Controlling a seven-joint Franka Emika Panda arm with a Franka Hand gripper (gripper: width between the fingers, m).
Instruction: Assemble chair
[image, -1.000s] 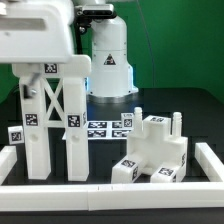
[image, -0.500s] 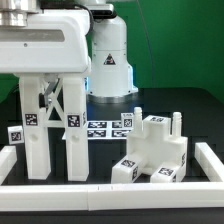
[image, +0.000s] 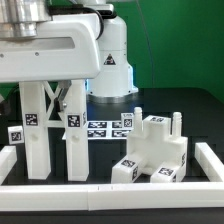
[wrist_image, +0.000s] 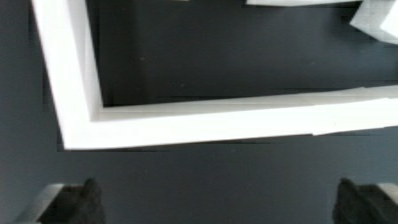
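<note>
The wrist view looked straight down past the gripper (wrist_image: 222, 205), whose two dark fingertips (wrist_image: 71, 200) stood wide apart with nothing between them, only bare table (wrist_image: 214, 60) beneath. That view also showed one corner where two white rails (wrist_image: 71, 90) met, and white scraps (wrist_image: 377, 20) at the picture's edge, too cropped to name. The exterior view did not show the fingertips clearly; the arm (image: 50, 50) filled its upper left, bulky and white, with the arm's base (image: 110, 60) behind it, lit blue at the collar. Only this view showed the chair, in two pieces, both on the table inside the rails. A tall frame (image: 33, 150) stood upright on the exterior view's left, under the arm, made of two posts with crossed braces between them and carrying several square tags. A low block (image: 155, 148) of joined parts sat well apart on the exterior view's right, tagged, with two pegs pointing up. Between them, further back, the marker board (image: 100, 127) lay flat. The table was black and matte. Rails showed along three sides: front, left and right. A plain green wall closed off the room behind.
</note>
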